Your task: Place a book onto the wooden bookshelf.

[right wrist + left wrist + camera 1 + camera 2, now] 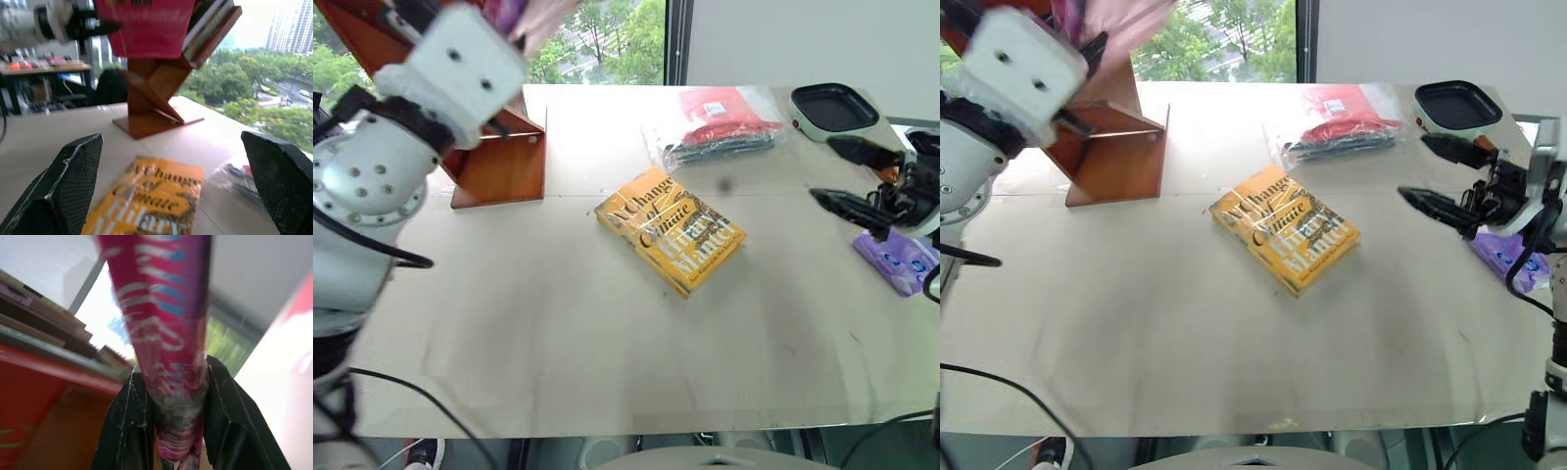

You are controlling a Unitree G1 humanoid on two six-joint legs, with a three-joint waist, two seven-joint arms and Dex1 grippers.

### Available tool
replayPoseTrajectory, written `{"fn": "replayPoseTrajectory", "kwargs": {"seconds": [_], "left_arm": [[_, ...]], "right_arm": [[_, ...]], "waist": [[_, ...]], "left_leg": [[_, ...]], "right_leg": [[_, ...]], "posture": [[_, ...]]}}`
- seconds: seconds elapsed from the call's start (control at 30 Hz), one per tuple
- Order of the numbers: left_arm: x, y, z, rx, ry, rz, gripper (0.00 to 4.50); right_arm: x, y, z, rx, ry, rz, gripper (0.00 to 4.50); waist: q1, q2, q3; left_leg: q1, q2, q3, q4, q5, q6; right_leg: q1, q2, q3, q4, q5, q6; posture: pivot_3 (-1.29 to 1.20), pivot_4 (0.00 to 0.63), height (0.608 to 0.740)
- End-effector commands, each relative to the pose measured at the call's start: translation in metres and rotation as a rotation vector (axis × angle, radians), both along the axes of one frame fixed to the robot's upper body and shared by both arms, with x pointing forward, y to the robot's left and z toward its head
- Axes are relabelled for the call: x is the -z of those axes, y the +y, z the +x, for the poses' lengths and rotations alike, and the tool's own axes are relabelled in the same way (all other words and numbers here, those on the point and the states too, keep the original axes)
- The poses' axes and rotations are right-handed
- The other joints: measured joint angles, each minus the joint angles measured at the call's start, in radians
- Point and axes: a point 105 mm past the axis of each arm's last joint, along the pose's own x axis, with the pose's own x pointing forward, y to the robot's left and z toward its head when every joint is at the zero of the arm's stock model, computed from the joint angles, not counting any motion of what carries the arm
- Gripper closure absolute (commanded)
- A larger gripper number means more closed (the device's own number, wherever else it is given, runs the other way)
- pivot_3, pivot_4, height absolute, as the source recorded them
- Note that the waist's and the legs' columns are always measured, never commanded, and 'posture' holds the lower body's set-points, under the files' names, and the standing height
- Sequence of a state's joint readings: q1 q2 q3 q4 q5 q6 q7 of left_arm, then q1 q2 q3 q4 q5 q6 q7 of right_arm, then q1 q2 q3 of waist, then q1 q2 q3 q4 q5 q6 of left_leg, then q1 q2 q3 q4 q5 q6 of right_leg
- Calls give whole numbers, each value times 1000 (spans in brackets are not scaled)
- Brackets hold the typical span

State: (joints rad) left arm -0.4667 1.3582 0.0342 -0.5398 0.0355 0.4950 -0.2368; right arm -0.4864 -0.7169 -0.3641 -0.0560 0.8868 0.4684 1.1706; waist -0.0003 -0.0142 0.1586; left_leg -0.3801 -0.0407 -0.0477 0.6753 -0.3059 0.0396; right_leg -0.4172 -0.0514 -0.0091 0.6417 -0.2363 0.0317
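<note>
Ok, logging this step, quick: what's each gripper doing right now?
Left gripper: shut on the pink book, beside the wooden bookshelf.
Right gripper: open, holding nothing.

We find the wooden bookshelf (1116, 147) standing at the desk's (1185, 333) far left. The book (146, 27) is held up beside its upper shelves by the left end effector (171, 401). A second book (1285, 228) lies flat at the desk's centre. Behind it, to the right, lies a bagged item (1342, 125); further right sits a tray (1456, 106). The right end effector (1440, 176) hovers at the right edge, apart from everything.
</note>
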Motion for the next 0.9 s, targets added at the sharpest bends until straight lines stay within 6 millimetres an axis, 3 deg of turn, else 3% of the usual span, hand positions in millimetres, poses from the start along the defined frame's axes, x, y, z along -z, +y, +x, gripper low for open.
{"fn": "replayPoseTrajectory", "kwargs": {"seconds": [0.03,0.33,0.53,0.77,0.83,0.9], "left_arm": [[-12,12,-9,-109,-114,218,3819],[-2,49,-6,-314,-55,290,3819],[18,65,16,-353,125,224,3819],[14,79,45,-425,245,135,3819],[9,79,52,-429,253,110,2803],[4,77,58,-426,248,103,2082]], "right_arm": [[-22,10,-8,-120,-4,101,0],[-28,20,-1,-173,20,126,0],[-24,24,5,-162,18,129,0],[-21,23,5,-119,-9,124,0],[-17,23,4,-107,-10,115,0],[-14,23,3,-101,-11,109,0]], "waist": [[6,1,1],[15,1,1],[13,1,1],[13,0,1],[11,0,1],[11,0,1]], "left_leg": [[0,0,-1,0,0,0],[-3,-1,-3,1,0,1],[-4,0,-2,1,0,1],[-8,-2,-4,8,0,1],[-8,-3,-4,8,0,1],[-9,-3,-4,9,0,1]], "right_leg": [[0,0,-1,0,0,0],[-1,-3,-3,0,0,0],[-3,-2,-3,2,0,0],[-4,-2,-4,5,0,0],[-4,-2,-4,6,0,1],[-6,-2,-4,7,0,1]], "posture": [[0,150,720],[0,150,720],[0,150,720],[0,150,720],[0,150,720],[0,150,720]]}}
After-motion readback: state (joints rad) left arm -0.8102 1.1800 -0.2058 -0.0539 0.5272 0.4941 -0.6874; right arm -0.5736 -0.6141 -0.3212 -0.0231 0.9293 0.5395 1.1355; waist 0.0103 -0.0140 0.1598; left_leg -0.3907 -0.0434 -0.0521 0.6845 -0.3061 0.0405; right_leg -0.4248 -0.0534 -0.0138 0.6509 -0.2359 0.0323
